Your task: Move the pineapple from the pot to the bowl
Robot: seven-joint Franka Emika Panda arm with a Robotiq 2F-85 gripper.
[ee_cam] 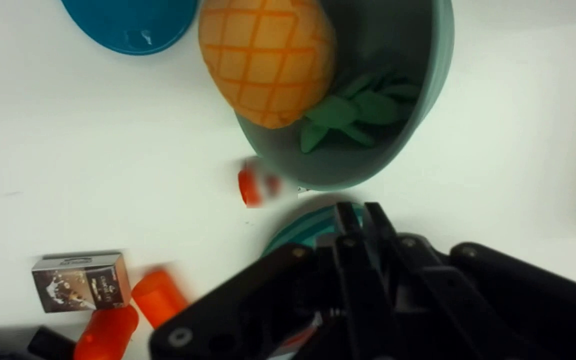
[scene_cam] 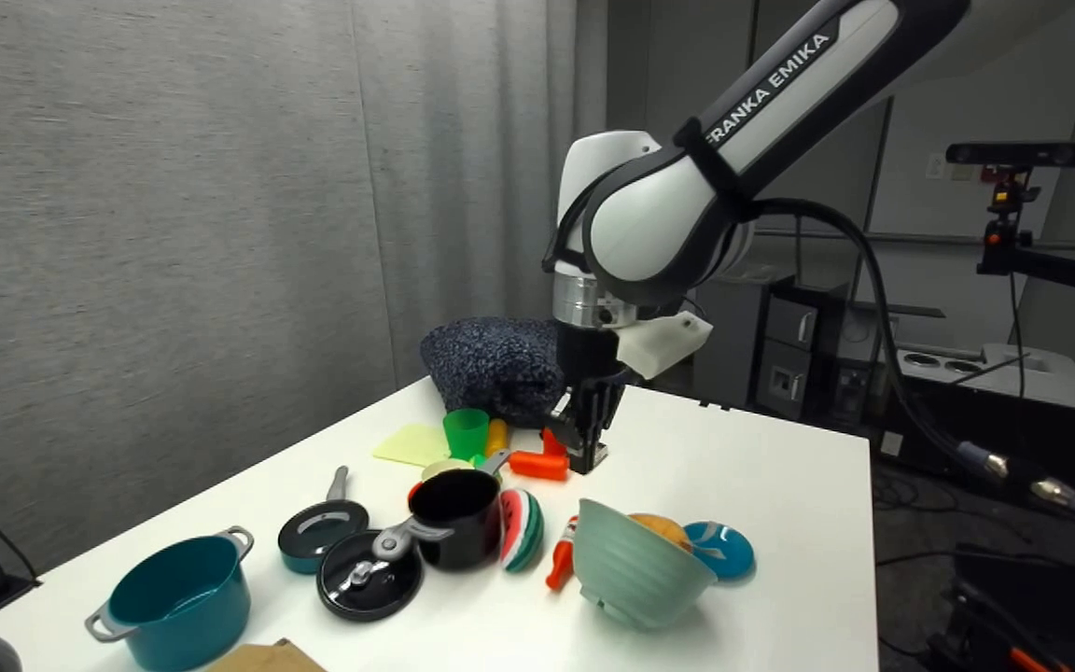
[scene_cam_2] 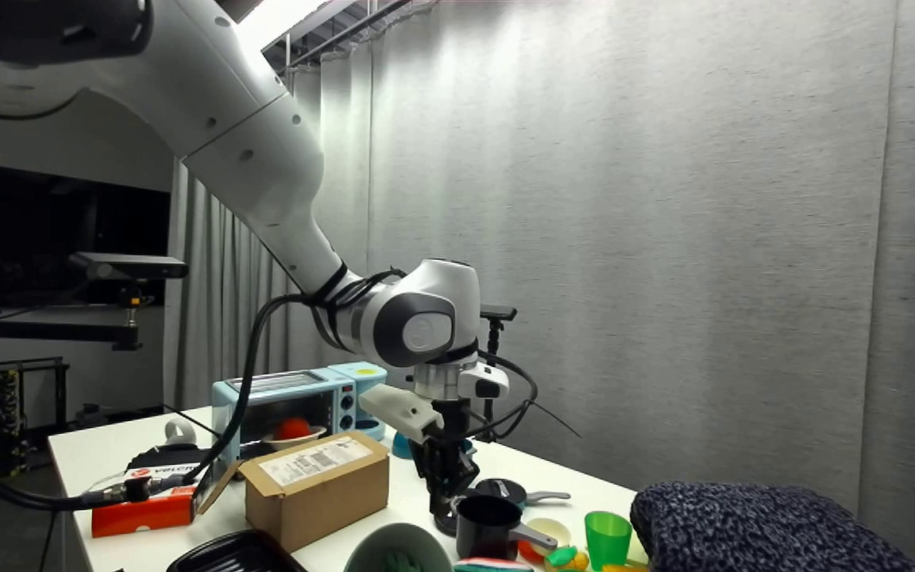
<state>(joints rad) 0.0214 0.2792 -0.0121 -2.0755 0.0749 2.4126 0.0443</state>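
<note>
The pineapple (ee_cam: 268, 60), an orange-yellow toy with green leaves, lies in the pale mint-green bowl (ee_cam: 440, 55), its body over the rim. In an exterior view the bowl (scene_cam: 640, 569) looks tilted, and the pineapple's top (scene_cam: 662, 528) shows behind its rim. In an exterior view leaves (scene_cam_2: 403, 562) show inside the bowl (scene_cam_2: 378, 540). The black pot (scene_cam: 458, 523) stands beside the watermelon slice; it also shows in an exterior view (scene_cam_2: 483, 540). My gripper (ee_cam: 358, 207) points down, fingers nearly together with nothing between, above the watermelon slice in the wrist view and apart from the bowl.
The watermelon slice (scene_cam: 522, 532) lies between pot and bowl. A blue round lid (scene_cam: 719, 549) is beside the bowl. Orange pieces (scene_cam: 537, 465), a green cup (scene_cam: 467, 432), pans and a teal pot (scene_cam: 181, 602) stand around. A cardboard box (scene_cam_2: 318, 485) and toaster oven are farther off.
</note>
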